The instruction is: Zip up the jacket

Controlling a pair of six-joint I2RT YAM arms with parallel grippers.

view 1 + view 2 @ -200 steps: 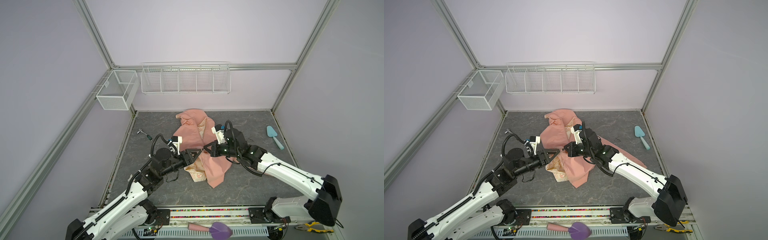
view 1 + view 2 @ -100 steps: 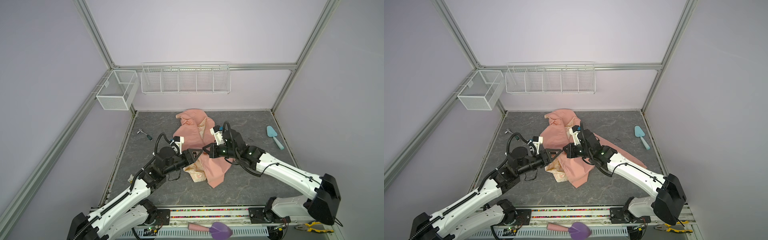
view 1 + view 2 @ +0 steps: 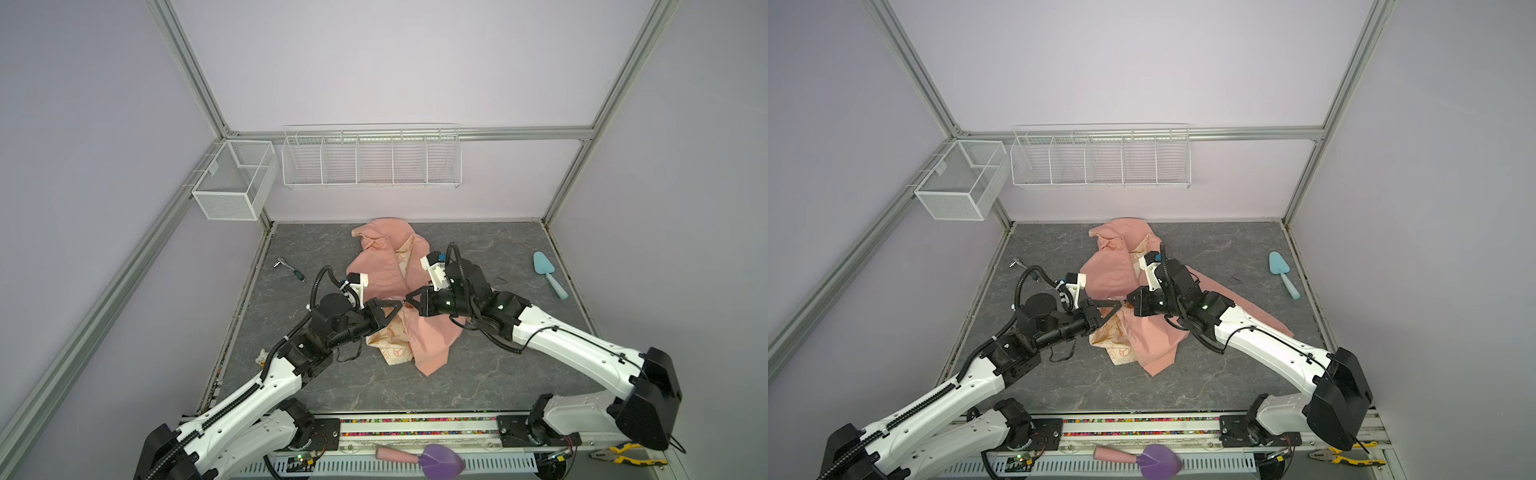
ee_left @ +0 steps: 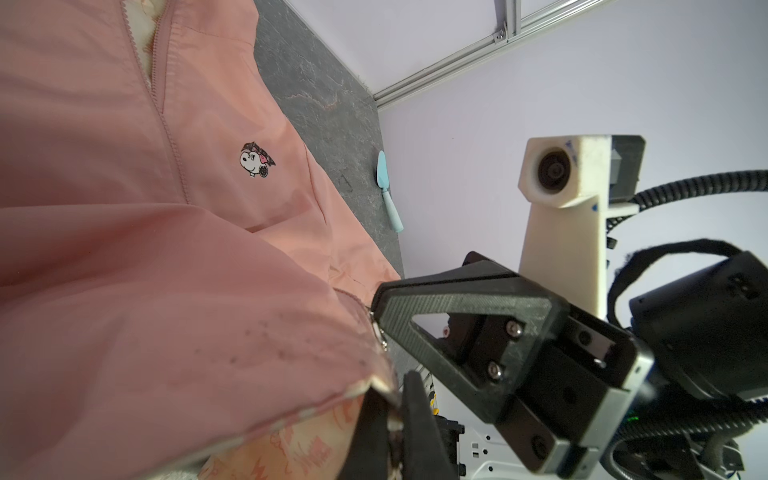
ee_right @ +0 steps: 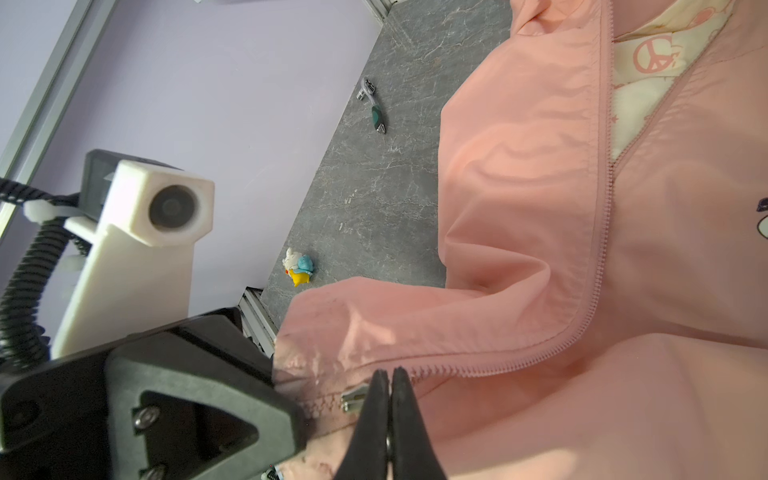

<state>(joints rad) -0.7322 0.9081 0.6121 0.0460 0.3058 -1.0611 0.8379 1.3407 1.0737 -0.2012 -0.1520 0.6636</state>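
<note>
The salmon-pink jacket [image 3: 380, 266] [image 3: 1106, 274] lies crumpled mid-table, front up, with its zip open along most of its length and cream lining showing. In both top views the two grippers meet tip to tip over its lower front. My left gripper [image 3: 398, 307] [image 3: 1119, 304] [image 4: 397, 395] is shut on the bottom corner of a front edge, pinching pink fabric and cream lining. My right gripper [image 3: 409, 300] [image 3: 1128, 300] [image 5: 390, 374] is shut at the zipper slider [image 5: 352, 400]; its metal body pokes out beside the fingertips. A cartoon badge [image 4: 256, 160] marks the chest.
A blue trowel [image 3: 548, 272] lies at the right edge and a small ratchet tool [image 3: 290, 268] at the left. A little toy figure [image 5: 298, 271] sits near the left wall. Wire baskets [image 3: 372, 156] hang on the back wall. A purple scoop [image 3: 436, 459] and pliers [image 3: 619, 453] lie on the front rail.
My left gripper has stayed beside the right gripper and closed on the jacket's bottom edge. The right gripper has stayed shut at the zipper.
</note>
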